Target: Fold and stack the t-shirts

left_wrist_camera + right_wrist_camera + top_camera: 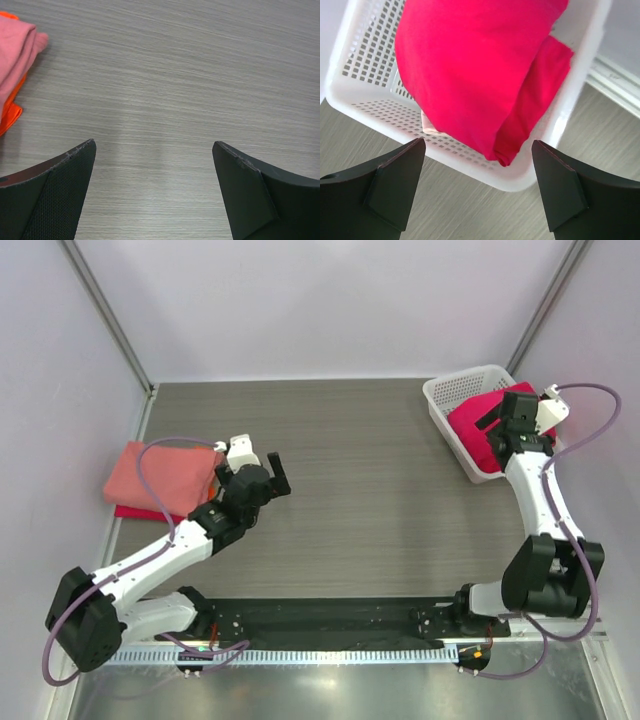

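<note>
A folded salmon-pink t-shirt [160, 472] lies on a red one [135, 510] at the table's left edge. The pink one shows at the left of the left wrist view, over an orange one. My left gripper [272, 478] is open and empty over bare table just right of that stack [154, 150]. A bright crimson t-shirt [485, 425] is bunched in the white lattice basket [450, 395]. My right gripper [505, 425] hovers open and empty above the basket's near rim [478, 147], with the crimson shirt [470, 65] ahead of it. A pale bit of cloth [431, 127] peeks from under it. The white printed shirt is out of view.
The basket [370, 70] stands at the far right corner by the wall. Metal frame posts rise at both back corners. A grey wood-grain tabletop [360, 470] lies between the stack and the basket. The arm bases sit on a black rail [330, 625] at the near edge.
</note>
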Robot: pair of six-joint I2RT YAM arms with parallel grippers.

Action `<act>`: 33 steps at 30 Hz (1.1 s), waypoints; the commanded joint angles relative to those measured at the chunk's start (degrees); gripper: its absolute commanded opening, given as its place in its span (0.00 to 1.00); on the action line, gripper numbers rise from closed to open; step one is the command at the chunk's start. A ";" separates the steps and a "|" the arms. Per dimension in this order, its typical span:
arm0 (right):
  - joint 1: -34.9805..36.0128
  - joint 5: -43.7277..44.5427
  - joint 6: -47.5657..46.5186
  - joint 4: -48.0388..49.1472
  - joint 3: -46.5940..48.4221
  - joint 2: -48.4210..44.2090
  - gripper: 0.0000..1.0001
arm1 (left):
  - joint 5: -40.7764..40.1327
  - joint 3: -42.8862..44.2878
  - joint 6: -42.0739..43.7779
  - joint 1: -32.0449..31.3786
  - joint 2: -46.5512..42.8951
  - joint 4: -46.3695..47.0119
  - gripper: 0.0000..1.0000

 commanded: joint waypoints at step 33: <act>29.19 13.18 -9.54 -1.74 26.22 -2.81 0.01 | 1.37 -5.11 3.14 -0.05 -5.39 8.56 1.00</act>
